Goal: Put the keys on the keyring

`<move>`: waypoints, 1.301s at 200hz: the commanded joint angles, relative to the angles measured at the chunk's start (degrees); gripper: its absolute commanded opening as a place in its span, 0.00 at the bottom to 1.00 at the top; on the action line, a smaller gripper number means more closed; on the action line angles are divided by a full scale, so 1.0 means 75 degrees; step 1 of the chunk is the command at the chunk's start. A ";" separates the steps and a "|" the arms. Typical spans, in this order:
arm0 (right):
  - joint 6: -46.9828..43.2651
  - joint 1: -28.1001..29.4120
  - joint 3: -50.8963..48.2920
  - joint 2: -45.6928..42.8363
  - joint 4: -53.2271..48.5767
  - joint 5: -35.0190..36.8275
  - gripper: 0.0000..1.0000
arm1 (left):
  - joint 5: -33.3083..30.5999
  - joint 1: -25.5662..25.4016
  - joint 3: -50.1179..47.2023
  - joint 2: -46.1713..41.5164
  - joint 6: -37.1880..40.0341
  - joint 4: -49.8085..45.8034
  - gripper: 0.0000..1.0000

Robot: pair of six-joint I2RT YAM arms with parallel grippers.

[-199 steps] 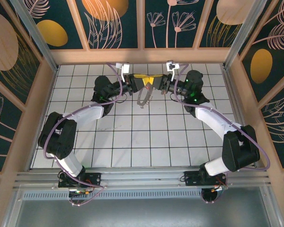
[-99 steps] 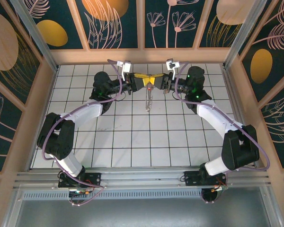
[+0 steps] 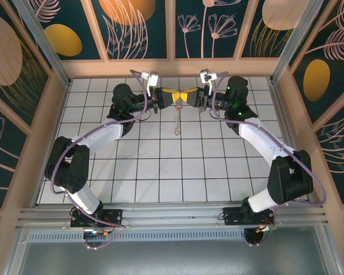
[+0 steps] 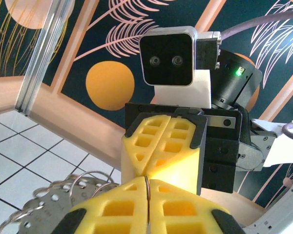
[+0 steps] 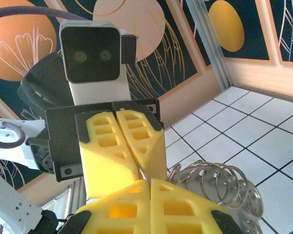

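My left gripper (image 3: pixel 173 97) and right gripper (image 3: pixel 188 96) meet tip to tip above the back middle of the tiled floor. The keyring (image 3: pixel 176 120), a floppy chain of metal rings, hangs straight down from between them. In the left wrist view my left gripper (image 4: pixel 147 184) is shut on a thin ring wire, and more rings on a perforated metal strip (image 4: pixel 63 195) sag to the lower left. In the right wrist view my right gripper (image 5: pixel 150 183) is shut where the same wire enters its seam, with coiled rings (image 5: pixel 219 187) beside it. A small red speck (image 3: pixel 176 107) under the tips may be the key's head.
The white tiled floor (image 3: pixel 172 166) spreads out in front of the arms. A wooden rim (image 3: pixel 172 67) and dark patterned walls close in right behind the grippers, and wooden side walls (image 3: pixel 51 132) run along both sides.
Both grippers have kept their place while staying joined. The ring chain, bunched and swung left a second ago, now hangs straight and narrow.
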 commanded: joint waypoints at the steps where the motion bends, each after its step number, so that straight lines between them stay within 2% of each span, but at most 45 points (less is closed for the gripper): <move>1: -0.0196 -0.0069 0.0318 0.0214 -0.0208 0.0118 0.00 | 0.0760 -0.0149 0.0355 -0.0104 0.0308 0.0169 0.05; 31: -0.0207 -0.0059 0.0378 0.0233 -0.0263 0.0091 0.00 | 0.0757 -0.0149 0.0367 -0.0059 0.0321 0.0171 0.00; 108: -0.0059 -0.0027 0.0549 0.0271 -0.0289 0.0250 0.00 | 0.0633 -0.0149 0.0195 0.0048 0.0211 0.0582 0.00; 124: -0.0054 -0.0087 0.0504 0.0116 -0.0361 0.0437 0.25 | 0.0490 -0.0149 0.0158 0.0039 0.0153 0.0678 0.00; 136: -0.0016 -0.0164 0.0324 -0.0130 -0.0272 0.0605 0.36 | 0.0373 -0.0150 0.0112 0.0010 0.0093 0.0810 0.00; 146: 0.0086 -0.0251 0.0110 -0.0361 -0.0112 0.0703 0.41 | 0.0307 -0.0152 0.0087 -0.0018 0.0042 0.0878 0.00; 199: 0.0548 -0.0611 -0.1321 -0.1372 0.0744 0.1465 0.46 | 0.0338 -0.0149 0.0097 -0.0010 -0.0373 0.1420 0.00; 260: 0.0295 -0.0442 -0.2229 -0.1365 0.1473 0.1248 0.53 | 0.0491 -0.0149 0.0156 -0.0060 -0.0678 0.1706 0.00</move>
